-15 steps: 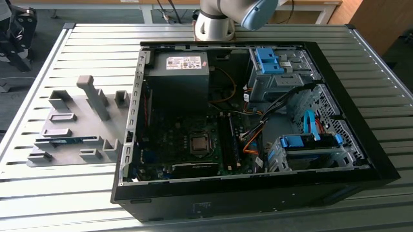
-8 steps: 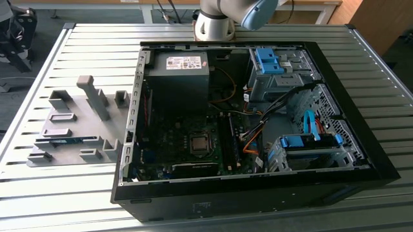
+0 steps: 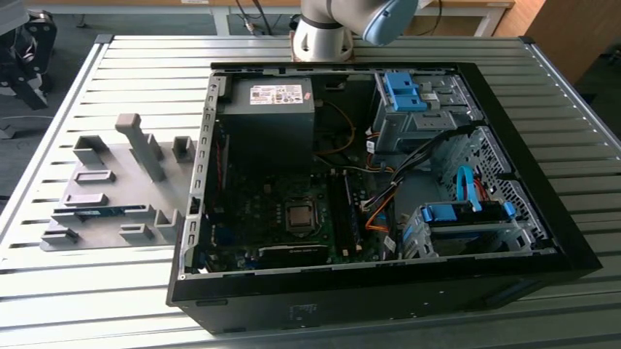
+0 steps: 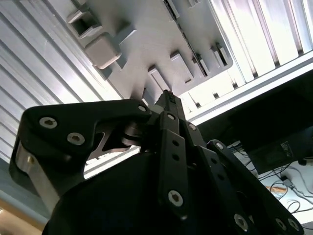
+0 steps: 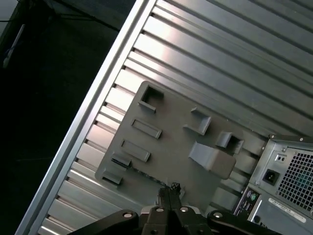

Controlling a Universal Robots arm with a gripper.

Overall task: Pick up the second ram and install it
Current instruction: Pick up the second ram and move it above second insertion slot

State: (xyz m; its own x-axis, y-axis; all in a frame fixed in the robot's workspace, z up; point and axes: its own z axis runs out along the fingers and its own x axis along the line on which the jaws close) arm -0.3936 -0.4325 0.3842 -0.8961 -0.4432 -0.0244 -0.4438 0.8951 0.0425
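Pincer (image 5: 168,188) closed tight, empty, above the gray tray (image 5: 171,147).

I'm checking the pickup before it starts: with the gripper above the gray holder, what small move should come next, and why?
Probably open the gripper. In the first wrist view it hangs above the gray holder tray with its jaws closed together and nothing between them, while the blue ram stick lies on the tray, not yet picked up.
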